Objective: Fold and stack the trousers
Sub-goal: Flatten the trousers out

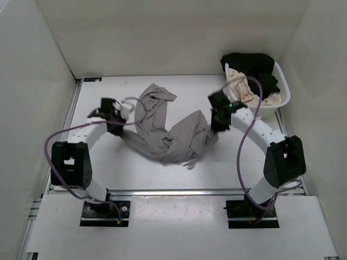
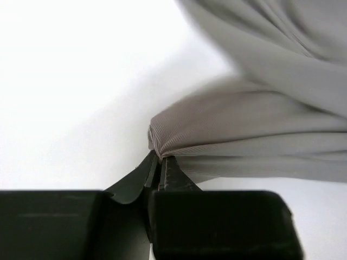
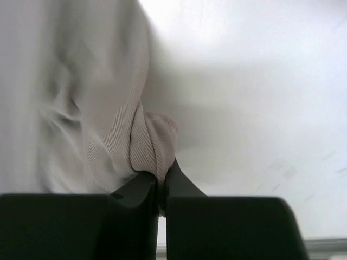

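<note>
Plain taupe-grey trousers [image 1: 162,135] (finely ribbed up close), white table [image 1: 108,162], white basket [image 1: 283,95], black garment [image 1: 252,62], cream garment [image 1: 238,86].

Your left arm [image 1: 81,134] bends at the elbow and reaches right; left gripper [image 1: 128,123] is clamped on trousers [image 1: 162,138]. Your right arm [image 1: 255,127] reaches left, with right gripper [image 1: 213,131] pinched tight on them too.

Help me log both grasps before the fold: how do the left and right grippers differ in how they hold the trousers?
The left gripper pinches the trousers at their left edge; the right gripper pinches their right end, close to the basket. From the left gripper the cloth spreads rightward; from the right gripper it spreads leftward. Both are shut on a small bunched fold.
</note>
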Robot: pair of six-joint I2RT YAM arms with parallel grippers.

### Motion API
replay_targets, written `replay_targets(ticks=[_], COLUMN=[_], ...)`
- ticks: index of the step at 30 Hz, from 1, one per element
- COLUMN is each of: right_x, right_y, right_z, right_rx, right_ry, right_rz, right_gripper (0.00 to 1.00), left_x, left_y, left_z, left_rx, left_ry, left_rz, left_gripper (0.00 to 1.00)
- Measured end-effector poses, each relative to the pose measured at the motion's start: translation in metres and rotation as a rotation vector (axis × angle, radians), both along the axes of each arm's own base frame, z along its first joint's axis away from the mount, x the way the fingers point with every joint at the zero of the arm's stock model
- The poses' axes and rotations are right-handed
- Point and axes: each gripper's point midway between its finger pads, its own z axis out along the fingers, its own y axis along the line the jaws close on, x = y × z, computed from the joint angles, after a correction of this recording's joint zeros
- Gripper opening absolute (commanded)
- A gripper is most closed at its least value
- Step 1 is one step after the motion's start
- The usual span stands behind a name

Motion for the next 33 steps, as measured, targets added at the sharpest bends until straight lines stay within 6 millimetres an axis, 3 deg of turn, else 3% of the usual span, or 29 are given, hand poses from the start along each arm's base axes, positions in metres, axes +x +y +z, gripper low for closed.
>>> replay_targets(ticks=[3,5,6,8,10,11,13,15,18,23,28,30,33], right_x=[0.092,0.13,0.145,0.152,0.147,0.141,0.125,0.106,0.079,0.015,-0.048,-0.061,-0.066], right_y=[0.002,-0.002,-0.007,-0.016,-0.03,-0.037,-0.053,-0.068,-0.092,-0.126,-0.155,-0.165,-0.179], right_z=[0.091,0.153,0.188,0.229,0.256,0.259,0.252,0.232,0.192,0.124,0.068,0.054,0.05], right_rx=[-0.052,-0.087,-0.105,-0.134,-0.175,-0.198,-0.257,-0.313,-0.392,-0.46,-0.488,-0.504,-0.505], right_ry=[-0.242,-0.399,-0.481,-0.572,-0.633,-0.636,-0.618,-0.56,-0.459,-0.309,-0.188,-0.143,-0.123], right_rz=[-0.046,-0.077,-0.097,-0.123,-0.146,-0.149,-0.159,-0.159,-0.183,-0.252,-0.349,-0.392,-0.472], right_gripper=[0.0,0.0,0.0,0.0,0.0,0.0,0.0,0.0,0.0,0.0,0.0,0.0,0.0], left_x=[0.067,0.112,0.126,0.137,0.136,0.131,0.123,0.111,0.089,0.042,-0.001,-0.008,-0.007], left_y=[0.05,0.088,0.109,0.143,0.167,0.181,0.197,0.214,0.238,0.271,0.272,0.273,0.277], left_z=[0.072,0.142,0.177,0.235,0.265,0.276,0.275,0.259,0.219,0.154,0.098,0.088,0.082], left_rx=[0.005,0.017,0.03,0.055,0.081,0.101,0.128,0.152,0.18,0.213,0.212,0.213,0.222], left_ry=[-0.17,-0.352,-0.437,-0.568,-0.634,-0.656,-0.647,-0.598,-0.48,-0.291,-0.115,-0.073,-0.049], left_rz=[0.139,0.222,0.265,0.33,0.371,0.396,0.425,0.456,0.507,0.576,0.577,0.574,0.565], left_gripper=[0.14,0.14,0.14,0.14,0.14,0.14,0.14,0.14,0.14,0.14,0.14,0.14,0.14])
